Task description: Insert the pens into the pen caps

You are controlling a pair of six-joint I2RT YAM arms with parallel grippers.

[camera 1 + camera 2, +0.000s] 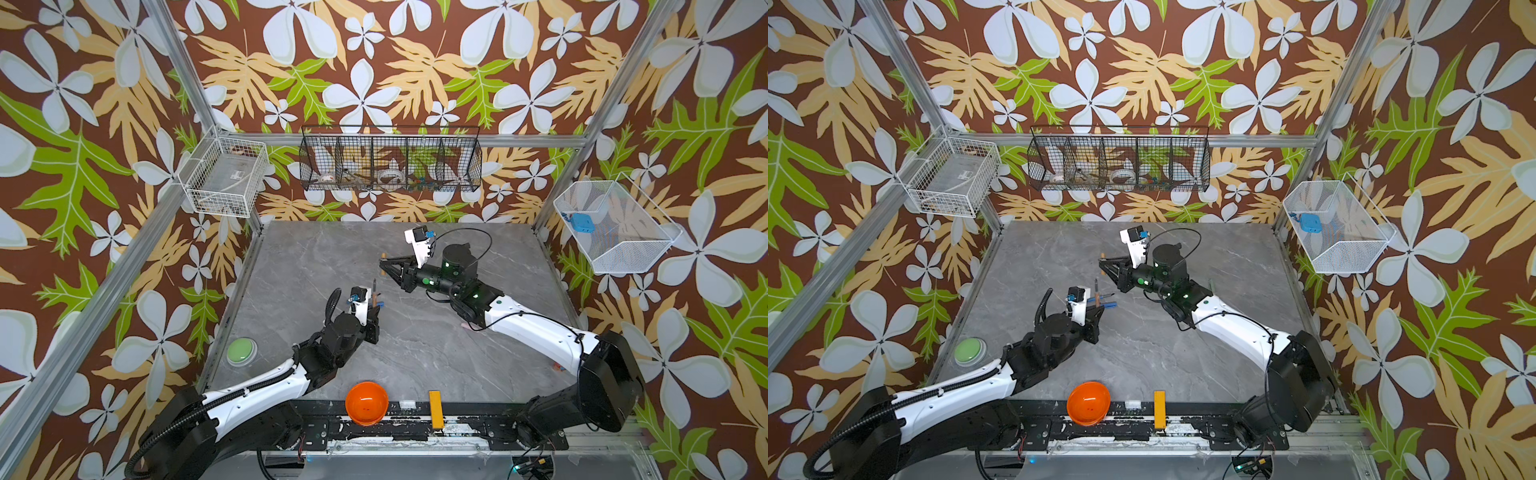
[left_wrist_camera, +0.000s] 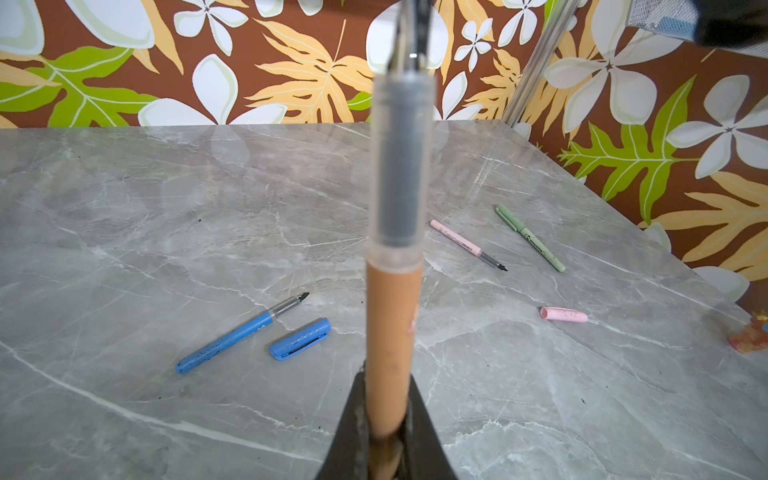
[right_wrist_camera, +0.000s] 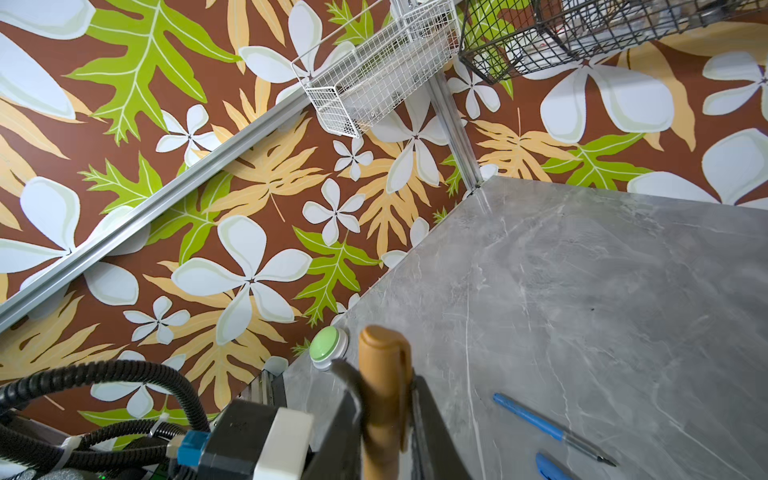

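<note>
Left gripper (image 2: 386, 386) pinches slim brown plastic pen (image 2: 392, 316) low on barrel; right gripper (image 3: 384, 388) pinches short brown plastic cap (image 3: 382, 353). Both likely light, rigid, slick; hold mid-body.

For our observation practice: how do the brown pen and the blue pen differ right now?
The brown pen is clamped in the left claw, raised; the blue pen lies loose on the table. The brown cap sits in the right claw; the blue cap lies beside its pen. Both pens are uncapped.
</note>
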